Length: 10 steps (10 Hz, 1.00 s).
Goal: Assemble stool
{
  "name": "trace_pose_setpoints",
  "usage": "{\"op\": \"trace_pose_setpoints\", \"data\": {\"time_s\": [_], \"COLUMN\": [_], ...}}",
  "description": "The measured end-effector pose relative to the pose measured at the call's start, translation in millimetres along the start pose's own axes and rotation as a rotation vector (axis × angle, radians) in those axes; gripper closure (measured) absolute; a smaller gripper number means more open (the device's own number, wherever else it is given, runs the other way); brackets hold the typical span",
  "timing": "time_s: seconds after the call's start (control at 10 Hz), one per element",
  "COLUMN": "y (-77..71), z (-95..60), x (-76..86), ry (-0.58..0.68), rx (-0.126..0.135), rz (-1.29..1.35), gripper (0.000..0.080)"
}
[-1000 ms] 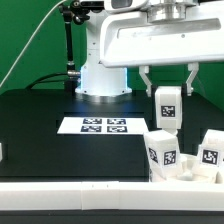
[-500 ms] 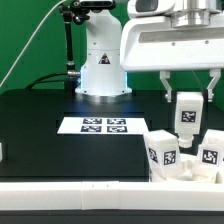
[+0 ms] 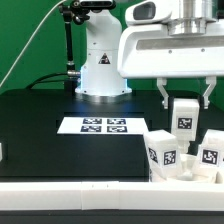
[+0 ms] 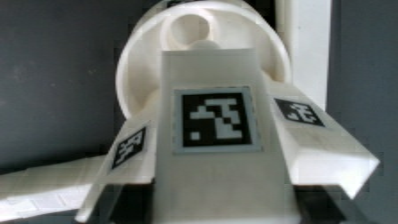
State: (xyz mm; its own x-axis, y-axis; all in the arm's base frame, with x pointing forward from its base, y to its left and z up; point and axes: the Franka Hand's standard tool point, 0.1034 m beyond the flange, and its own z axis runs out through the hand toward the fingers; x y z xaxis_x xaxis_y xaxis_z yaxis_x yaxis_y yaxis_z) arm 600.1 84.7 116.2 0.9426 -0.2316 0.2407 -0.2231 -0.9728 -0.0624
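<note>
My fingers [image 3: 186, 102] are clamped on one white leg [image 3: 184, 122] of the stool, one finger on each side of its upper end, and the leg hangs upright in the air, clear of the black worktop [image 3: 40, 130]. Taking the marker board [image 3: 103, 126] as the landmark, the held leg is to the exterior view's right of it and higher up, with its black-and-white tag facing the exterior camera. Lower down, also to the exterior view's right of the marker board and nearer the camera, two other legs [image 3: 163, 150] stand with their tags showing, beside the white seat [image 3: 186, 172]; I cannot tell whether either is set in a socket. The held leg is above that group and not touching it. In the wrist view the leg [image 4: 217, 120] fills the picture, one tag square on and smaller tags on the two other legs behind it, one either side, and a rounded white part past it is too blurred to name
</note>
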Motion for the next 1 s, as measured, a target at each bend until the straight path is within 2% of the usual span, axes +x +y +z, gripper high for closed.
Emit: {"op": "trace_pose_setpoints", "data": {"time_s": [1.0], "y": [4.7], "z": [14.8], "x": [-12.5], "ry": [-0.018], "rx": [-0.017], "rz": [-0.005], "gripper": [0.0461]}}
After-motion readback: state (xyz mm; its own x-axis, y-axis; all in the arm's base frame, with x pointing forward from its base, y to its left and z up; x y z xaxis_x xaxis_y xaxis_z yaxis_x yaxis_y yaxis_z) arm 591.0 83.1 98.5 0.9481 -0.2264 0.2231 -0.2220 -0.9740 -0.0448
